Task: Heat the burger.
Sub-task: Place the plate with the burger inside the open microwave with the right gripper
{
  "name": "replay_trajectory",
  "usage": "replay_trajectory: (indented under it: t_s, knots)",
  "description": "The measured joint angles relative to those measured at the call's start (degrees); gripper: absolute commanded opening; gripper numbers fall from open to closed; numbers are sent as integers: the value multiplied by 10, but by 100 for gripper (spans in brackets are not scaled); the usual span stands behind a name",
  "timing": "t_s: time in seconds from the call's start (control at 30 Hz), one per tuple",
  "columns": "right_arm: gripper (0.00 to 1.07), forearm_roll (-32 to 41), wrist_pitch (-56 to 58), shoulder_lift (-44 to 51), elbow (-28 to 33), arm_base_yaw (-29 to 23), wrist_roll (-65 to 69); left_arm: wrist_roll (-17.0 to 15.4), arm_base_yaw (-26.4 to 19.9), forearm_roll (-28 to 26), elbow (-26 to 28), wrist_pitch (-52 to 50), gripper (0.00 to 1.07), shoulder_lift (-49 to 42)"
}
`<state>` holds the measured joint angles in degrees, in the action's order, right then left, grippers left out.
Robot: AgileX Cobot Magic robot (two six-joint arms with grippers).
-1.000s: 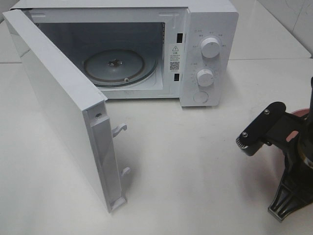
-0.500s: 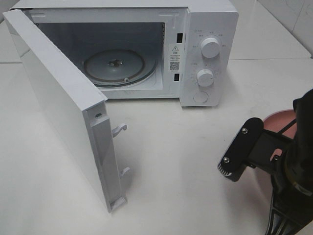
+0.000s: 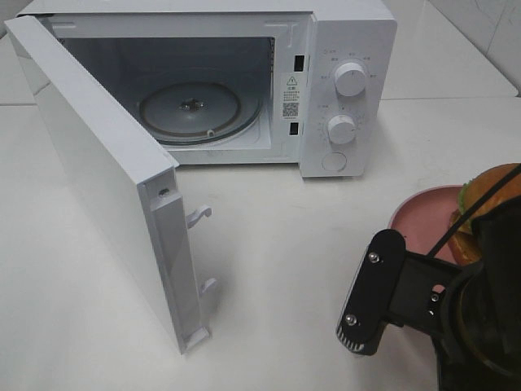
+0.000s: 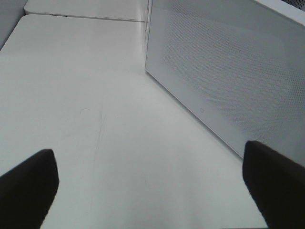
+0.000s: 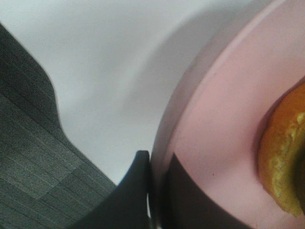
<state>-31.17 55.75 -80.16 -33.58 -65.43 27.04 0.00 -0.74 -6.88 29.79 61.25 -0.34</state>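
The burger (image 3: pixel 482 186) with a golden-brown bun sits on a pink round plate (image 3: pixel 413 218) at the right edge of the table, partly hidden behind my right arm (image 3: pixel 407 293). In the right wrist view my right gripper (image 5: pixel 157 195) is shut on the plate's rim (image 5: pixel 224 119), one finger above and one below, with the burger (image 5: pixel 286 162) just beyond. My left gripper (image 4: pixel 152 183) is open and empty over bare table, beside the outer face of the microwave door (image 4: pixel 224 71). It does not show in the exterior high view.
The white microwave (image 3: pixel 342 49) stands at the back with its door (image 3: pixel 98 163) swung wide open toward the front left. Its glass turntable (image 3: pixel 195 110) is bare. Two knobs are on its right panel. White table lies between the microwave and the plate.
My right arm has moved toward the front and left in the exterior high view. The pink plate and burger, mostly hidden before, have come into view behind it.
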Motion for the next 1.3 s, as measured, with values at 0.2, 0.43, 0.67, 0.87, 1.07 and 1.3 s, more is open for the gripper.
replay_trajectory:
  t_s: [0.2,0.43,0.67,0.87,1.07,1.3]
  knots:
    - [0,0,-1,0,0,-37,-30,0,0,0,0,0,99,0]
    - [0,-6,-5,0,0,-38,-69,0,0,0,0,0,99,0]
    - [0,-43,-31,0,0,-38,-116,0,0,0,0,0,99,0]
    - [0,-46,-53,0,0,-38,-163,0,0,0,0,0,99,0]
    - [0,-46,-73,0,0,-38,-210,0,0,0,0,0,99,0]
    - [0,-46,-80,0,0,-38,-259,0,0,0,0,0,99,0]
